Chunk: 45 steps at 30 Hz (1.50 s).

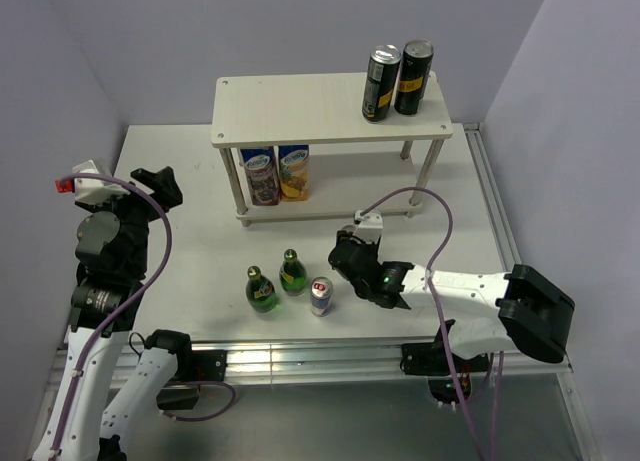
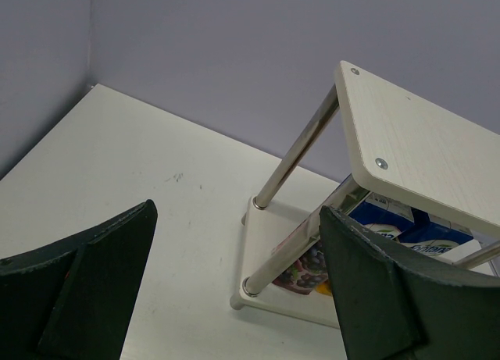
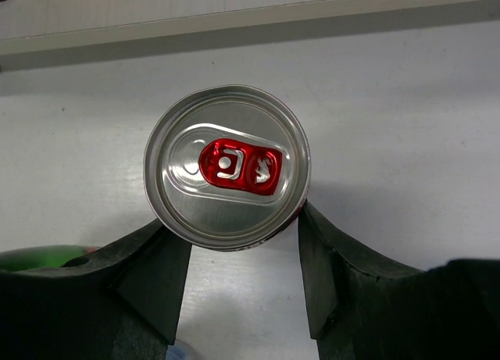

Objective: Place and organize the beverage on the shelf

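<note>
The shelf (image 1: 300,109) stands at the back, with two tall black cans (image 1: 397,79) on the right of its top board. Two green bottles (image 1: 277,283) and one slim silver can with a red tab (image 1: 321,296) stand on the table near the front. My right gripper (image 1: 343,264) is closed on another can just right of this can. In the right wrist view the held can's top (image 3: 226,166) sits between my gripper's (image 3: 234,219) closed fingers. This second can is slim too. My left gripper (image 1: 155,186) is open and empty, facing the shelf's left end (image 2: 414,153).
Two juice cartons (image 1: 278,174) stand on the left of the shelf's lower board; they also show in the left wrist view (image 2: 406,235). Walls close in at the back and sides. A metal rail (image 1: 330,353) runs along the table's front edge.
</note>
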### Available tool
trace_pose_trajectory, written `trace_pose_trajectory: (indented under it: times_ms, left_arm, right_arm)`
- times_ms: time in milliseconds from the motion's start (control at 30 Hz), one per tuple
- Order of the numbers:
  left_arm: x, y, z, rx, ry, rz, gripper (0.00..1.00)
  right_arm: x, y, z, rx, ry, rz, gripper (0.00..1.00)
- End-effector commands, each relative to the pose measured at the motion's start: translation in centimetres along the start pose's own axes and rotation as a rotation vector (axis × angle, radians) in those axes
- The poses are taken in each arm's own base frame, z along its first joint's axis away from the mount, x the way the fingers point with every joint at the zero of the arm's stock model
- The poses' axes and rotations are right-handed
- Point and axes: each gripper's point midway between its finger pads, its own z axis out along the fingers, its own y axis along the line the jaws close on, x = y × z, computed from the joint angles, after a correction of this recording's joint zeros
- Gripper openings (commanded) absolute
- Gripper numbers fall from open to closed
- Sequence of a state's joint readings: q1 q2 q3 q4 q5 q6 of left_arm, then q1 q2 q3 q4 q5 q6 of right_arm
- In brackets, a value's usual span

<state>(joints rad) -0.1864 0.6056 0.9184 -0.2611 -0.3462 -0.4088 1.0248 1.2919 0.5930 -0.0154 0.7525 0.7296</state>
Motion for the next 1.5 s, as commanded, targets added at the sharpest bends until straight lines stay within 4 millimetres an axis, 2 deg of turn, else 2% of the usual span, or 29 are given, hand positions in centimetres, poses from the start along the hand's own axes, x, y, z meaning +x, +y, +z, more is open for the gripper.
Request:
trace_pose_trajectory:
  times_ms: [0,67,100,167,333,433,467,567,600,833,1067,1267,1467]
  left_arm:
    - [-0.6,-0.2,-0.1,0.008,-0.015,-0.008,0.91]
    - [-0.5,-0.1,-0.1,0.006,-0.014,-0.007,0.91]
    - [-0.7,-0.2,-0.1,0.008,-0.018,-0.009,0.92]
    - [-0.6,-0.2,-0.1,0.008,-0.018,-0.009,0.91]
    - [-0.8,-0.1,-0.2,0.005,-0.024,-0.010,0.92]
    - [-0.9,-0.1,-0.3,0.006,-0.026,-0.013,0.91]
    - [-0.8,-0.1,-0.3,0.006,-0.025,-0.012,0.92]
    - [-0.9,-0.2,-0.3,0.008,-0.027,-0.013,0.92]
    - [-0.9,-0.2,-0.3,0.009,-0.026,-0.013,0.92]
    - [-0.8,-0.2,-0.2,0.011,-0.023,-0.012,0.92]
    - [-0.8,-0.3,-0.1,0.013,-0.019,-0.013,0.91]
    - [-0.7,-0.3,-0.1,0.011,-0.018,-0.011,0.91]
    - [-0.7,-0.2,-0.1,0.012,-0.019,-0.011,0.91]
  right_arm:
    - [-6.0,0.9,-1.5,0.009,-0.128,0.078,0.08]
    - [-8.0,0.5,-2.3,0.031,-0.161,0.079,0.05]
    - [-9.1,0.4,-2.9,0.030,-0.181,0.080,0.00]
    - [-11.3,0.1,-3.8,0.051,-0.221,0.074,0.00]
    - [-14.8,-0.8,-4.5,0.083,-0.282,0.076,0.00]
    - [-16.4,-2.1,-3.6,0.103,-0.298,0.093,0.00]
    - [-17.2,-3.3,-2.7,0.134,-0.312,0.108,0.00]
    - [-18.2,-4.5,-1.2,0.168,-0.321,0.124,0.00]
    - [-18.6,-5.7,-0.5,0.199,-0.328,0.134,0.00]
    - [-19.8,-8.6,3.2,0.259,-0.343,0.191,0.00]
    - [-20.1,-10.8,5.8,0.315,-0.351,0.224,0.00]
    - [-19.4,-11.6,7.5,0.341,-0.335,0.235,0.00]
    - [-19.6,-12.1,8.5,0.378,-0.331,0.216,0.00]
